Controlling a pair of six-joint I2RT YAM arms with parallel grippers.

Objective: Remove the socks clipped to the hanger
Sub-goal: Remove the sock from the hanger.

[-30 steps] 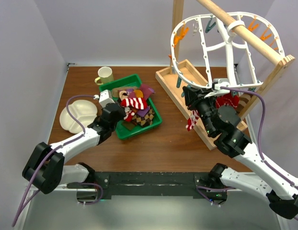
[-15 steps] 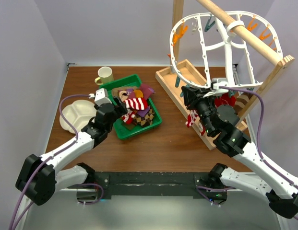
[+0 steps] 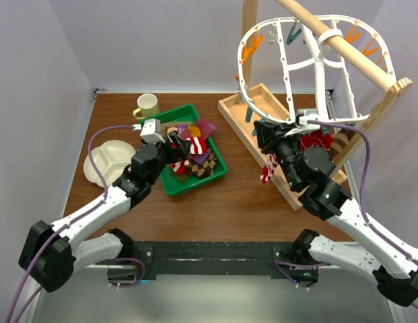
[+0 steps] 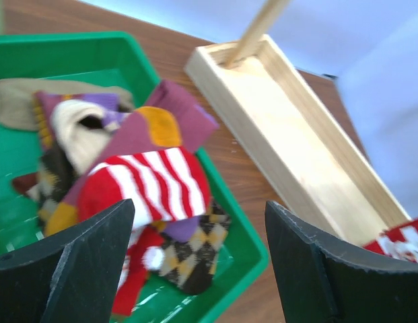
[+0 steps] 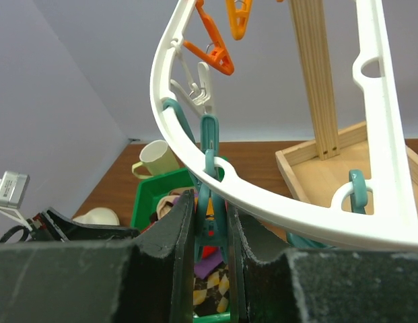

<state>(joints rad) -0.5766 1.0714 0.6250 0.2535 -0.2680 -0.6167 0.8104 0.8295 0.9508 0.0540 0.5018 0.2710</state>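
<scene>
Socks [image 3: 190, 149] are piled in the tray [image 3: 198, 183]; red ones [image 3: 319, 141] are left clipped. Left claw [image 4: 195, 269] is spread apart; right claw [image 5: 209, 217] is clamped on a clip [image 5: 206, 232].

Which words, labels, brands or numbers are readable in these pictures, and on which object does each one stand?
None: no readable text shows on the green tray, the socks, the hanger, the mug or the wooden stand.
</scene>
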